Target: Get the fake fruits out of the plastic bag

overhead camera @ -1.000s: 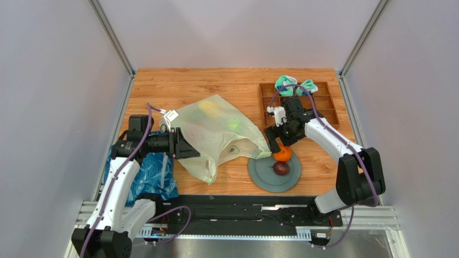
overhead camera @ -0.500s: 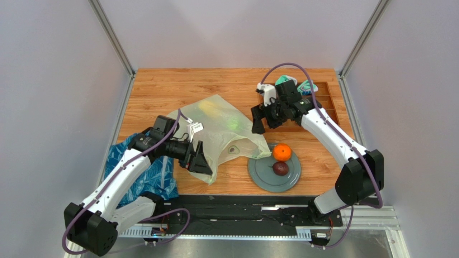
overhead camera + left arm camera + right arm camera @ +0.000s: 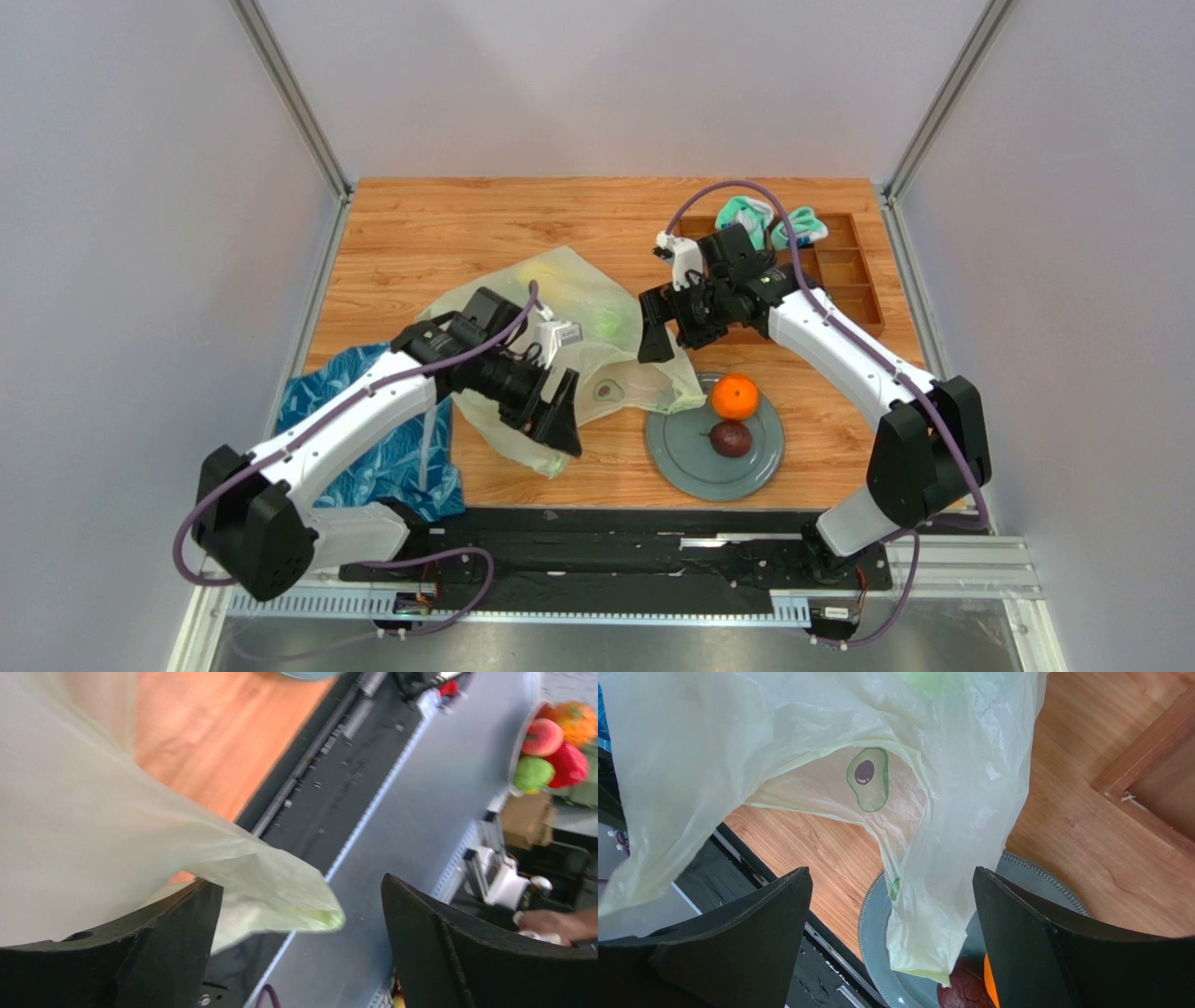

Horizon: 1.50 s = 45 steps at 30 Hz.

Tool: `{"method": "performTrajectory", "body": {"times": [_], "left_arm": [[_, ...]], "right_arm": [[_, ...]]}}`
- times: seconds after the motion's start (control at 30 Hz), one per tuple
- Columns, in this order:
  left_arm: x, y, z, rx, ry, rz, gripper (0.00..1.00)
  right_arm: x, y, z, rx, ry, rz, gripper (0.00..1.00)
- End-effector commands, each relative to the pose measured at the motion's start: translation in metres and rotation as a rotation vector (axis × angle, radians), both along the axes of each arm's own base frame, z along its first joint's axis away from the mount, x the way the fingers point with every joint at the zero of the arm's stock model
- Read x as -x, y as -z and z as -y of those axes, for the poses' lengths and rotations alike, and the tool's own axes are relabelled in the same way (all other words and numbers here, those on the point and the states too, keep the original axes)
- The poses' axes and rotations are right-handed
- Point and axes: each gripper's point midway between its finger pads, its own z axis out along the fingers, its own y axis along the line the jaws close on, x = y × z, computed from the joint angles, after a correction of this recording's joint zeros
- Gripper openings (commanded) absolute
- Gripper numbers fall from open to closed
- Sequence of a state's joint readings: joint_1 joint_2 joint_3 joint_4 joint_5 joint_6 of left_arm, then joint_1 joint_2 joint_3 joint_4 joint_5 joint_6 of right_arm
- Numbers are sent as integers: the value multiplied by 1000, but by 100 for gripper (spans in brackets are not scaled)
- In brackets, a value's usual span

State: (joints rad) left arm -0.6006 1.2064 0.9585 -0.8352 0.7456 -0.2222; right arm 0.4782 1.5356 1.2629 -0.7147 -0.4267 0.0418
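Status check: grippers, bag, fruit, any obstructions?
Left gripper open at plastic bag edge, right gripper open above it. Orange, dark fruit on plate; green fruit inside bag. No obstruction seen.

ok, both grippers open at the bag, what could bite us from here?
1. The plastic bag hem drapes onto the plate beside the dark fruit and orange; tugging the bag could sweep them off.
2. The left gripper straddles only a thin bag corner; closing there may slip or just stretch film.
3. The green fruit sits deep inside; the right gripper may pinch film with it.
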Motion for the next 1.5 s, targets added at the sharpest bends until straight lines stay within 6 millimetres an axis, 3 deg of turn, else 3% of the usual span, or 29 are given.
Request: {"method": "performTrajectory", "body": {"times": [0.0,0.07,0.17,0.2,0.23,0.27,0.3,0.37,0.53,0.63,0.7,0.73,0.77,0.83,0.87,1.0,1.13,1.23,1.37,1.4,1.47], "left_arm": [[-50,11,-9,-182,-102,148,86],[-57,18,-13,-235,-121,155,84],[-45,17,-9,-206,-99,122,75],[-41,19,-9,-204,-77,127,61],[-39,19,-9,-202,-71,126,57],[-38,22,-11,-212,-74,124,46],[-38,23,-11,-212,-76,120,10],[-37,21,-8,-194,-67,113,0],[-34,1,4,-113,19,131,0],[-22,-36,9,-4,113,170,0],[-26,-55,5,29,100,219,0],[-26,-65,2,57,92,245,0],[-33,-76,-1,88,72,266,0],[-29,-100,-1,181,119,282,0],[-35,-122,-4,220,115,334,0],[-2,-172,-8,368,205,398,0],[13,-183,-18,420,203,409,0],[20,-184,-23,443,195,394,0],[20,-188,-29,451,180,410,0],[21,-187,-31,444,175,419,0],[17,-180,-34,423,153,435,0]], "right_arm": [[3,-18,-1,-57,12,53,89],[10,-13,4,-41,11,50,89],[21,-10,10,-32,-1,38,89],[24,-12,11,-35,-9,41,89],[26,-13,10,-41,-15,42,89],[28,-14,9,-51,-23,37,88],[29,-15,7,-56,-31,38,88],[27,-19,4,-62,-38,50,88],[18,-27,-5,-79,-65,71,87],[31,-39,-27,-145,-225,94,81],[54,-45,-49,-176,-396,110,75],[68,-43,-61,-173,-463,107,71],[70,-36,-65,-163,-473,90,59],[68,-34,-72,-178,-458,59,50],[62,-26,-73,-155,-424,44,46],[45,-12,-82,-151,-330,44,46],[33,5,-91,-86,-268,103,53],[8,14,-95,-13,-189,152,56],[-27,17,-101,62,-95,191,57],[-33,5,-107,42,-90,204,58],[-23,-1,-117,-14,-161,166,59]]}}
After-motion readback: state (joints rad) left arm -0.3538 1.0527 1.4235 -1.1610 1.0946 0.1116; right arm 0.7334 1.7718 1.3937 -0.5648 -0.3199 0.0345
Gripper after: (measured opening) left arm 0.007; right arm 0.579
